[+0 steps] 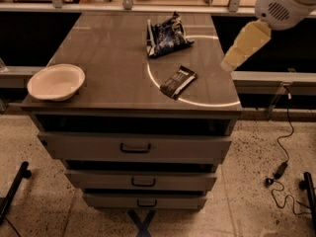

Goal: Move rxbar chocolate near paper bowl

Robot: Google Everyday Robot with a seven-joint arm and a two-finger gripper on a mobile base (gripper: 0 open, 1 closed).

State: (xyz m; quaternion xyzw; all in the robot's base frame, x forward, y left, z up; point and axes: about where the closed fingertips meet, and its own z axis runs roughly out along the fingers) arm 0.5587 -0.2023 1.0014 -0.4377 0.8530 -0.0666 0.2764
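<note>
The rxbar chocolate (177,81) is a flat black wrapper with pale lettering. It lies at an angle on the right front part of the cabinet top (108,48). The paper bowl (56,81) is off-white and shallow and sits at the front left corner of the top. My gripper (231,62) is a cream-coloured piece below the white arm housing (286,4) at the upper right. It hangs in the air just off the cabinet's right edge, to the right of and above the bar, touching nothing.
A dark blue and white snack bag (165,36) lies behind the bar near the back of the top. A thin bright arc runs across the top around the bar. The cabinet has three drawers (136,147). A cable (281,167) lies on the floor at the right.
</note>
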